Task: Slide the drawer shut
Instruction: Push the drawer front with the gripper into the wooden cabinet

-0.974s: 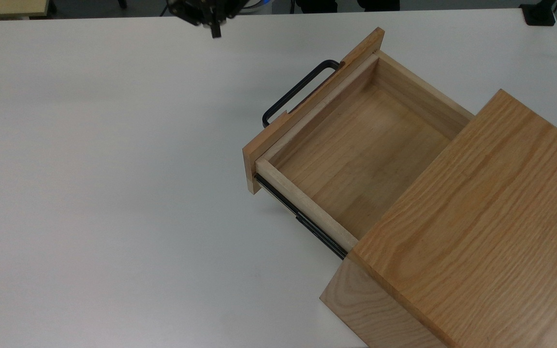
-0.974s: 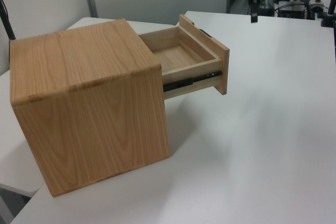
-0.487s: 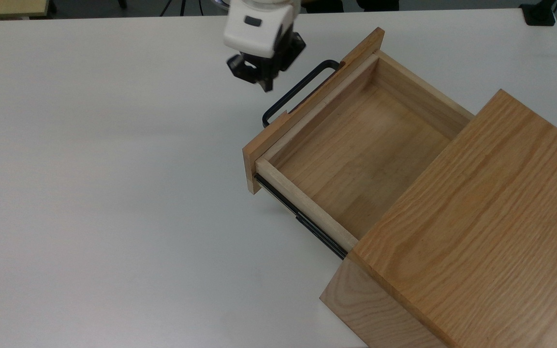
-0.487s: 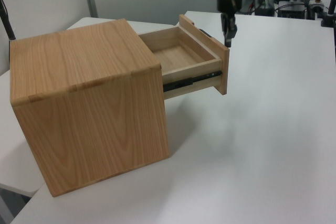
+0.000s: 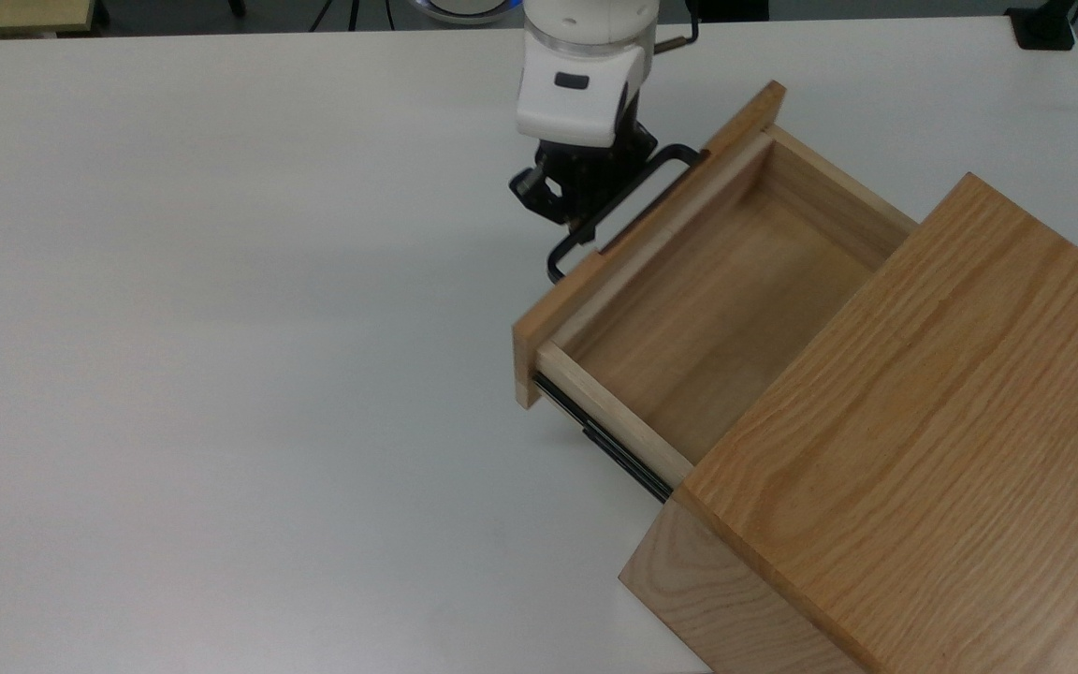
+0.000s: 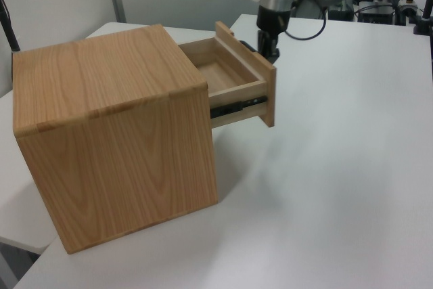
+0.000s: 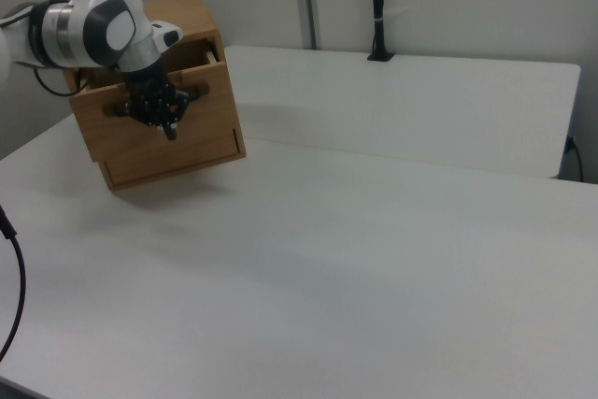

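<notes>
The arm has swung in from the far edge of the bench (image 5: pixel 221 374) and its pincer (image 5: pixel 579 192) now sits right against the black handle (image 5: pixel 628 192) on the drawer (image 5: pixel 689 309), where half a second back it hung a little short of it. The bigger change is the drawer itself: the front panel (image 6: pixel 247 72) stands nearer the cabinet (image 5: pixel 923 431) than it did, and less of the wooden floor inside shows in the top view, so the push has begun. The pincer is pressed together. The drawer is not shut; a good part of it juts out of the cabinet toward the top view's left, with the black side rail (image 5: pixel 604 445) showing beneath. To my eye the job is under way but far from finished, and the same straight shove along the rails needs carrying on until the panel meets the cabinet face.
</notes>
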Robot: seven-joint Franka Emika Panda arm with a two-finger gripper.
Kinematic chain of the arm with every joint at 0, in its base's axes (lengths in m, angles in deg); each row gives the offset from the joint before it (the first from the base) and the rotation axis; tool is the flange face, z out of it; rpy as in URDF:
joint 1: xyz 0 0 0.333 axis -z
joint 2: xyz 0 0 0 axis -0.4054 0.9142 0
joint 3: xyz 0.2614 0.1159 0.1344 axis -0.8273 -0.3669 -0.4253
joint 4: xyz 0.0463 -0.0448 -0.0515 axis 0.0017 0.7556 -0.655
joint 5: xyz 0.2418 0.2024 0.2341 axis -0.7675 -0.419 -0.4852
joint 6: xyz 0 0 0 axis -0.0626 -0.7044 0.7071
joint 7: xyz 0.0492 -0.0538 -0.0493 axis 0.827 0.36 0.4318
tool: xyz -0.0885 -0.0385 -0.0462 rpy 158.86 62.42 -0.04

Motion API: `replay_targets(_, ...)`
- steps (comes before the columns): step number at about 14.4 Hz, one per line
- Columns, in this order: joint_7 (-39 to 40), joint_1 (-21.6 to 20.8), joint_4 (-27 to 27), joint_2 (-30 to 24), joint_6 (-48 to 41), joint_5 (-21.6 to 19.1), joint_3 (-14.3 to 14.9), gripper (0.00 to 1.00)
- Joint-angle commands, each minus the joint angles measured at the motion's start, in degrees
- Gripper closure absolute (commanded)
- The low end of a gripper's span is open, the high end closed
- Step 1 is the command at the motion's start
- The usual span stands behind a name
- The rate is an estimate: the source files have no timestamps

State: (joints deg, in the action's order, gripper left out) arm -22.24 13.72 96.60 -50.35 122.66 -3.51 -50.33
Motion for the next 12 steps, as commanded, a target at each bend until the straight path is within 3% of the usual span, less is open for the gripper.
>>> replay_targets(1, -1.0, -1.9, -4.3, 4.5, 7.9, -1.1, 0.4, 1.0)
replay_targets(4, -4.4, -1.8, -6.6, 7.6, 15.0, -0.9, -2.1, 1.0)
replay_targets(12, -6.9, -2.7, -6.2, 9.4, 29.5, -1.0, -3.4, 1.0)
